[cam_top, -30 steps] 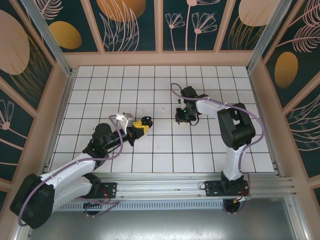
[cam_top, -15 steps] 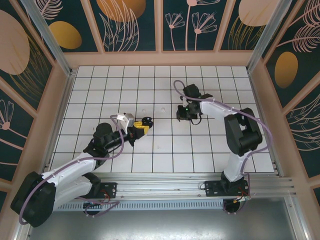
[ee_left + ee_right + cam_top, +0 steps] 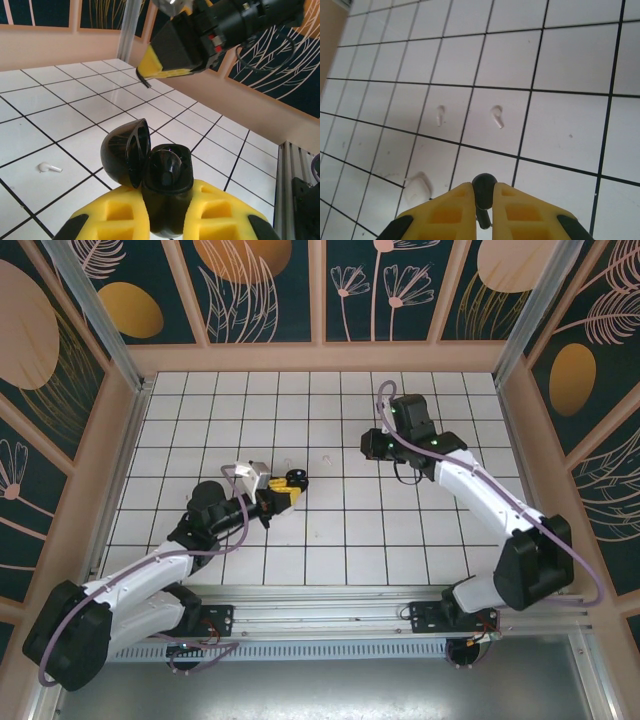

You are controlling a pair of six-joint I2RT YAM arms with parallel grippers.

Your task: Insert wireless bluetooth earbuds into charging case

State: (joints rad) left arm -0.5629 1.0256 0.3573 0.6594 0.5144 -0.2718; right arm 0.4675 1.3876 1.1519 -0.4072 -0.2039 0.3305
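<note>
A black charging case (image 3: 167, 185) with its lid open stands upright between the yellow fingers of my left gripper (image 3: 167, 220), which is shut on it. From above, that case (image 3: 297, 478) sits at the left gripper (image 3: 289, 488), left of centre. My right gripper (image 3: 483, 202) is shut on a black earbud (image 3: 483, 187), held above the tiles. It hangs at centre-right (image 3: 372, 445), apart from the case. Two white earbuds (image 3: 439, 114) (image 3: 496, 116) lie on the floor ahead of it. One white earbud (image 3: 50, 168) lies on a tile left of the case.
A small white rounded object (image 3: 417, 189) lies on a tile left of the right fingers. One of the right gripper's yellow fingers (image 3: 152, 62) hangs high above the case in the left wrist view. Wooden walls (image 3: 320, 358) ring the tiled floor.
My right gripper has lifted and moved toward the back right with the black earbud, its elbow swinging out to the right. The left gripper with the case has barely moved.
</note>
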